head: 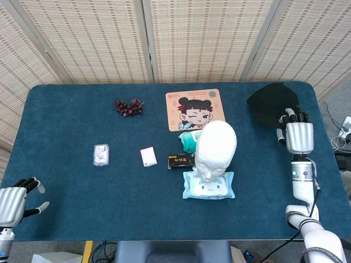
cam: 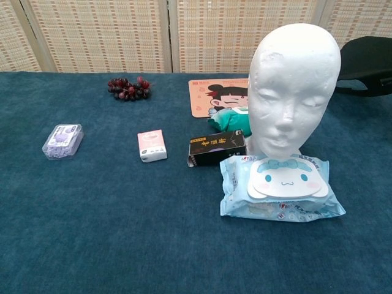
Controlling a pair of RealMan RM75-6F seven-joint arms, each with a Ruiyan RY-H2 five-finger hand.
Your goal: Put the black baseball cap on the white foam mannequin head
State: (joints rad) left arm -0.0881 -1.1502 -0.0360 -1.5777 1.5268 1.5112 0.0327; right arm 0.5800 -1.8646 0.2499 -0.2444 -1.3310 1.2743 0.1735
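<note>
The white foam mannequin head (head: 216, 147) stands upright right of the table's middle, facing the front edge; it stands right of centre in the chest view (cam: 295, 89). The black baseball cap (head: 272, 104) is at the far right, lifted off the cloth, its underside showing in the chest view (cam: 366, 61). My right hand (head: 299, 135) grips the cap's near edge, fingers pointing away from me. My left hand (head: 13, 203) rests at the front left corner, fingers apart, holding nothing.
A wet-wipes pack (head: 208, 185) lies before the mannequin head, with a black box (head: 180, 160) and a teal item (head: 188, 139) beside it. Further off lie a cartoon mat (head: 194, 109), grapes (head: 128, 107), a pink box (head: 148, 156) and a purple case (head: 101, 154).
</note>
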